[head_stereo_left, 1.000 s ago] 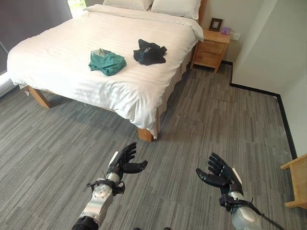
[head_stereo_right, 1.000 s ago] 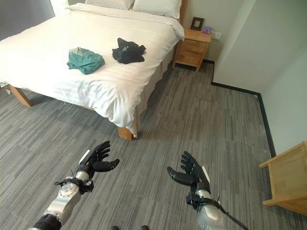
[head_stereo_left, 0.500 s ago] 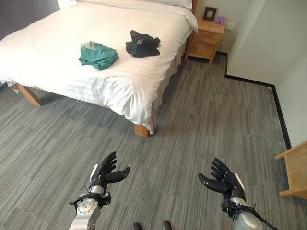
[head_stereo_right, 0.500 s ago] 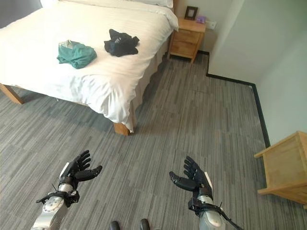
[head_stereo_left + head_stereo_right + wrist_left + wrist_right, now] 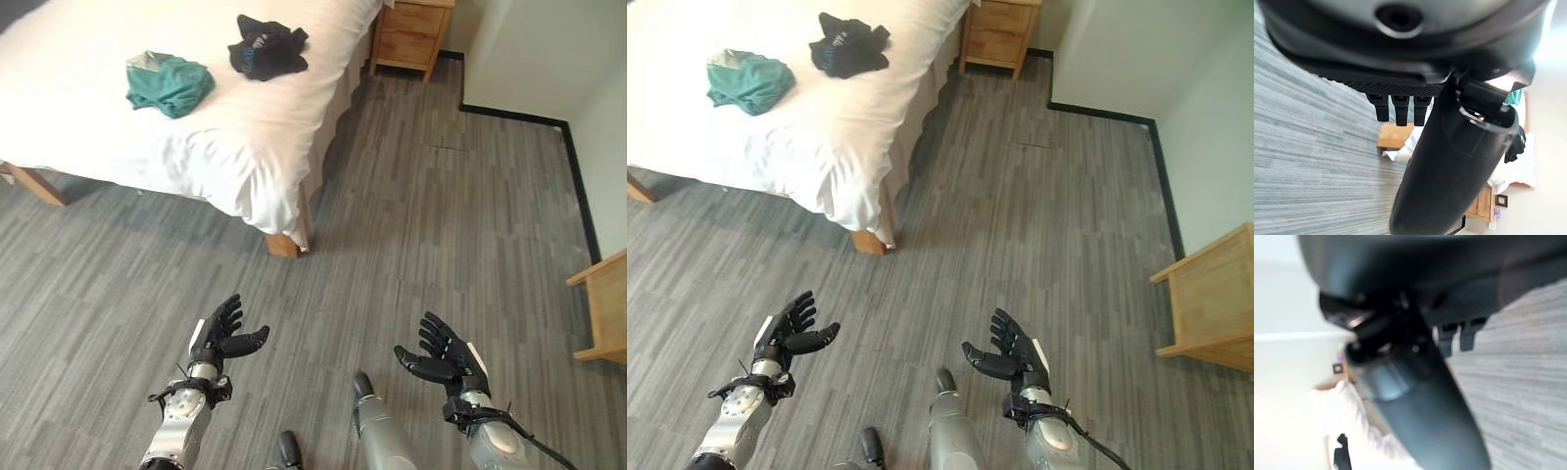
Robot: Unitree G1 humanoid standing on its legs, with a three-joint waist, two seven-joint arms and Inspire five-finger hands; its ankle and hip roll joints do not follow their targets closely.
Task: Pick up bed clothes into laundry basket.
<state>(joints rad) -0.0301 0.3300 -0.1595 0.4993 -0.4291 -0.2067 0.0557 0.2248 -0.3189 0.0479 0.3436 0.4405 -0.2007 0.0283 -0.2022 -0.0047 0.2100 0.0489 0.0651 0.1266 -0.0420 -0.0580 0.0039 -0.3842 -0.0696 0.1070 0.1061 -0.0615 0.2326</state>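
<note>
While no writing can be read anywhere, items as follows. Bed (image 5: pixel 147 147): white striped sheet, smooth, hanging over wooden leg at corner. Green garment (image 5: pixel 168 83): soft, crumpled heap, lying on bed. Black garment (image 5: pixel 265 47): bunched, dark, on bed just beside the green one, nearer the nightstand (image 5: pixel 409 34) (light wood, w/ drawers). Floor (image 5: pixel 441 225): grey striped carpet. Wooden furniture (image 5: pixel 1215 299) at right edge. Left hand (image 5: pixel 220 338): fingers spread, empty, over floor, well apart from bed. Right hand (image 5: pixel 446 360): likewise splayed, empty.

head stereo pair looking down, sharing bed (image 5: pixel 147 127), wrist cameras close along hands
</note>
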